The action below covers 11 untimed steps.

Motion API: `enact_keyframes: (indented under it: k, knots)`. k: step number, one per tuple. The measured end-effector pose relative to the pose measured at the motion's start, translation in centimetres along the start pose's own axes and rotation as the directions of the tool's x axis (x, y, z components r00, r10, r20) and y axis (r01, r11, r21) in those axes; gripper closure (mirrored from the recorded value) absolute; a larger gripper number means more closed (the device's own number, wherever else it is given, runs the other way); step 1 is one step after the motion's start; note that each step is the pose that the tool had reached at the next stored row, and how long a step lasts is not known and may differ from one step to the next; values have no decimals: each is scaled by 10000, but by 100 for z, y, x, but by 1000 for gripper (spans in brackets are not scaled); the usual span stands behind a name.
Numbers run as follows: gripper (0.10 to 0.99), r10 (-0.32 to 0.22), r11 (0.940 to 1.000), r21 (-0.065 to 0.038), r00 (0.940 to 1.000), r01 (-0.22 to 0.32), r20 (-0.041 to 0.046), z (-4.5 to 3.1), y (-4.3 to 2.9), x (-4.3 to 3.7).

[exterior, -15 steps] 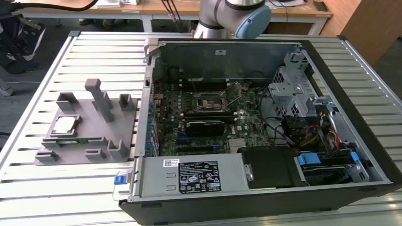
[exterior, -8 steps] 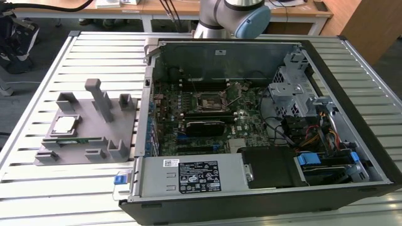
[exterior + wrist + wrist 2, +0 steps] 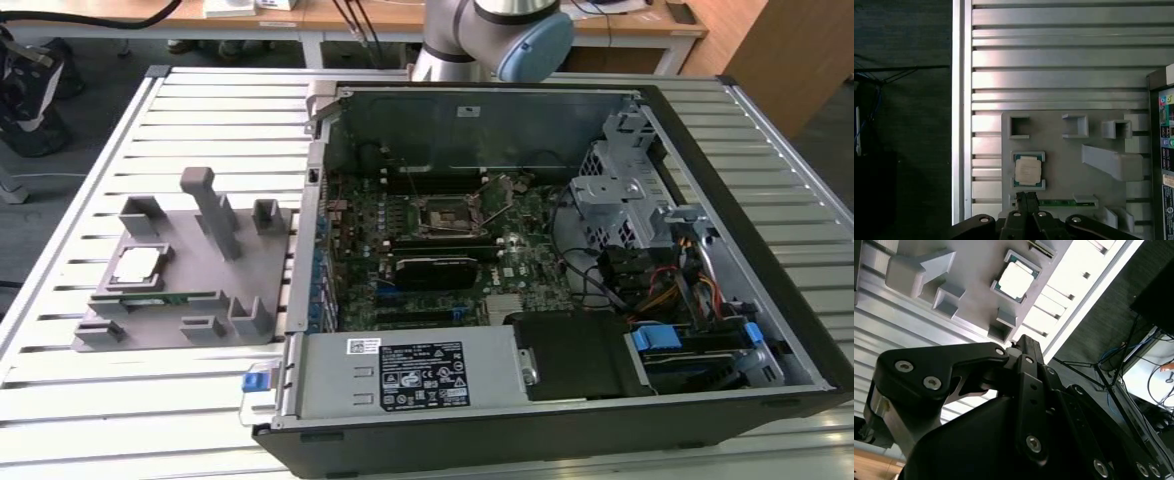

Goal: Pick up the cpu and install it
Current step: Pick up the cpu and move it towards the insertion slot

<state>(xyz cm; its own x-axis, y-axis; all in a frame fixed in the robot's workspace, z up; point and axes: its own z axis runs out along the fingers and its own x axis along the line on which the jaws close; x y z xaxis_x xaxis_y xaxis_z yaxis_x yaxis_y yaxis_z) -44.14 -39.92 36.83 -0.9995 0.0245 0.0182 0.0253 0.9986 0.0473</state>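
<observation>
- My claw (image 3: 1026, 196), its fingers pressed together and gripping nothing, hangs above the gray holder (image 3: 1054, 150).
- The cpu (image 3: 1028, 170) lies flat in a square recess of that holder, shiny top up. It is untouched, well below my fingertips.
- The holder rests on the slatted table (image 3: 80, 400), at the exterior view's left of the open computer case (image 3: 747, 150).

This is a robotics lab or test workshop. An open desktop computer case (image 3: 534, 440) lies on a slatted aluminium table (image 3: 134, 400) with its motherboard (image 3: 360, 220) bared. Beside the case sits a parts fixture (image 3: 140, 328) (plain grey plastic). Behind the case rise a robot arm (image 3: 494, 35) and wooden desks (image 3: 387, 22) trailing cables.
</observation>
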Motion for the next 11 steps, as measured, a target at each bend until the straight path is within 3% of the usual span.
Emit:
enact_keyframes:
  k: [11]
  knots:
    - [973,-1,10000,-19,10000,1,20,97,-24,0]
